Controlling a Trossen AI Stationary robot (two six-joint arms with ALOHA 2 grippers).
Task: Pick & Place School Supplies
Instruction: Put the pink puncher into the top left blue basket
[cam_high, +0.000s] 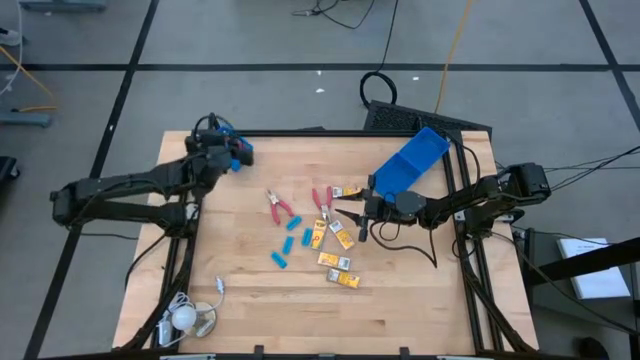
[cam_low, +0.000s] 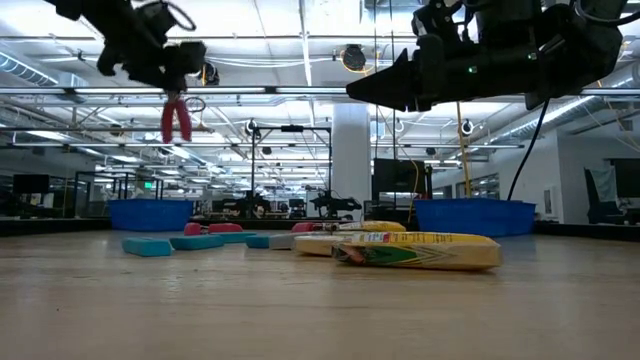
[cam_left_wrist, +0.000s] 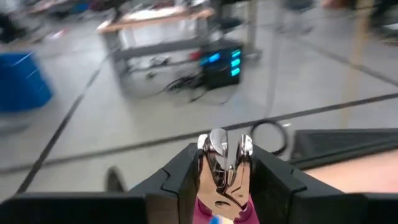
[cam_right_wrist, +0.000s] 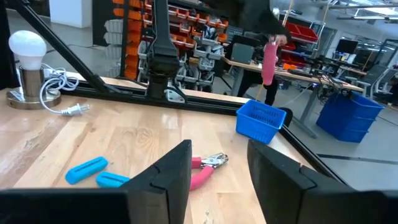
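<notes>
Left gripper jaws clamp pliers above the table's far-left corner (right gripper jaws parted, empty).

Left gripper: raised at table's far-left corner, fingers clamped.
Right gripper: mid-table, fingers parted.

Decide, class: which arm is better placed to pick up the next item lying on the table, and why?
The right. Its gripper hangs open and empty beside the yellow packets and pink-handled pliers. The left gripper is shut on pliers, raised near the table's far-left corner.
</notes>
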